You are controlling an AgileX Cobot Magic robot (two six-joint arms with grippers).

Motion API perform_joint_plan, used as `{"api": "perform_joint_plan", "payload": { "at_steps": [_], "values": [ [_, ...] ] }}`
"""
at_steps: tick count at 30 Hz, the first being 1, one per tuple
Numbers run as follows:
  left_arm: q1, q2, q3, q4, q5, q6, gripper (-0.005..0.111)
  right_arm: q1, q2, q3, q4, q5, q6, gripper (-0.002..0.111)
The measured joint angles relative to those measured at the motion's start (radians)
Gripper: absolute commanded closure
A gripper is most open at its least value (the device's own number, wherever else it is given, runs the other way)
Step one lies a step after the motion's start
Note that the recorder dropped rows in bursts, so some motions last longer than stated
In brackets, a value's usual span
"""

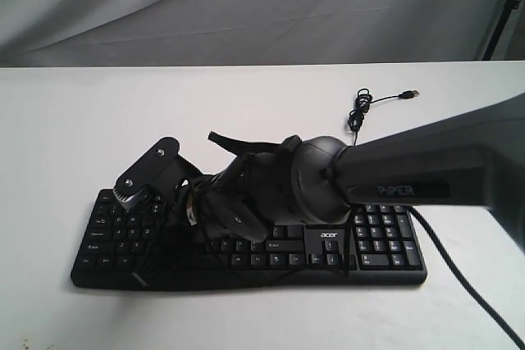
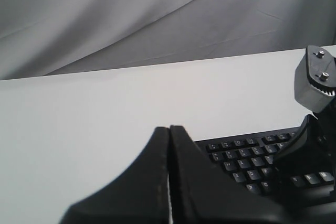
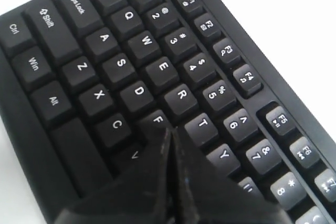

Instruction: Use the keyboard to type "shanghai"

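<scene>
Right claw (image 3: 170, 132): fingers pressed together, nothing held. Tip sits at F key (image 3: 157, 119) of keyboard (image 3: 121, 61); contact with key cannot be told. Left claw (image 2: 169, 129): also closed tight, empty, over white desk (image 2: 79, 129), keyboard's edge just beyond tip. Keyboard flat on desk.

Keyboard (image 1: 115, 239): one, black, with one number pad (image 1: 381, 239).
Cables (image 1: 358, 112): two, black, a thin one ending in one plug (image 1: 413, 93) and one hanging from the arm.
Arm (image 1: 426, 170): one in the exterior view, marked PiPER.
Jaws: two pairs, left jaws and right jaws, one pair per wrist view, each pair pressed together.
Bench (image 1: 82, 120): one, white.
Cloth (image 1: 246, 6): one, grey, behind the bench.
Logo (image 1: 328, 236): one, acer, on the keyboard.
Grey block (image 2: 310, 90): one, with two screws (image 2: 325, 75).
</scene>
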Motion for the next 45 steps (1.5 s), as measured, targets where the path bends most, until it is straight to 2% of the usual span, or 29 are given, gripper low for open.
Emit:
{"api": "perform_joint_plan", "payload": {
  "at_steps": [36, 45],
  "values": [
    [0.0, 0.0, 0.0, 0.0, 0.0, 0.0, 0.107, -0.011, 0.003, -0.002, -0.009, 0.002, -0.007, 0.108],
    [0.0, 0.0, 0.0, 0.0, 0.0, 0.0, 0.107, -0.011, -0.096, 0.085, -0.011, -0.012, -0.007, 0.108]
  ]
}}
